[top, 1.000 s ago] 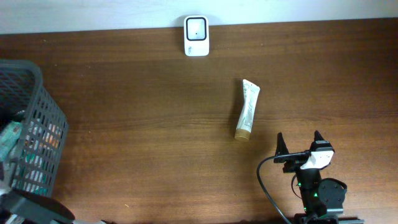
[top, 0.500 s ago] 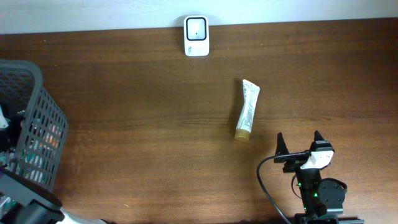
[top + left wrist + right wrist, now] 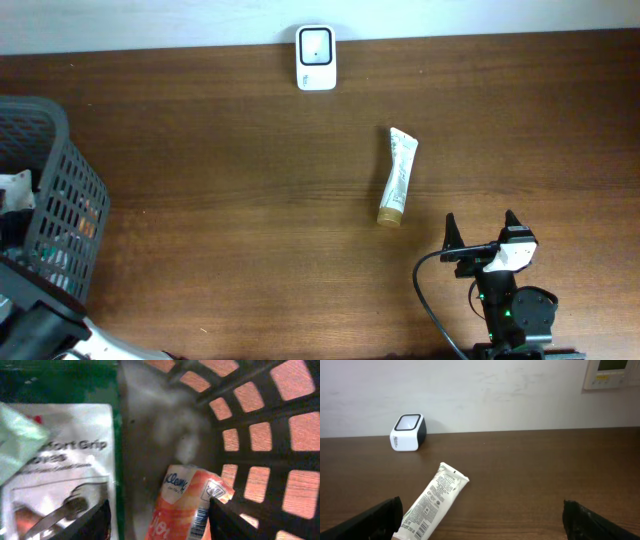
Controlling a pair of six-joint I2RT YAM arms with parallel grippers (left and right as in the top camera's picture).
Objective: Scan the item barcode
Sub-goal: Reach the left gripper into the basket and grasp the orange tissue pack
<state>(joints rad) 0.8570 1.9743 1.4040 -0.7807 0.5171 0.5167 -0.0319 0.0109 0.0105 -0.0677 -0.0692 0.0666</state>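
Straddling a tissue pack [image 3: 185, 495] in the basket [image 3: 260, 459], the left gripper [image 3: 159, 505] holds its jaws apart. Right gripper [image 3: 481, 222], lower right, gapes wide.

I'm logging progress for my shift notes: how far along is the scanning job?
Done: nothing shows as scanned; a tube lies on the table, apart from the scanner. In hand: the left gripper straddles a tissue pack in the basket, not yet clamped. Left: lift, scan. The right gripper hangs open.

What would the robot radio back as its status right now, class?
Left jaws open astride orange Kleenex pack in mesh basket. Right jaws open, idle by tube on table. Basket wall close beside pack; barcode scanner untouched.
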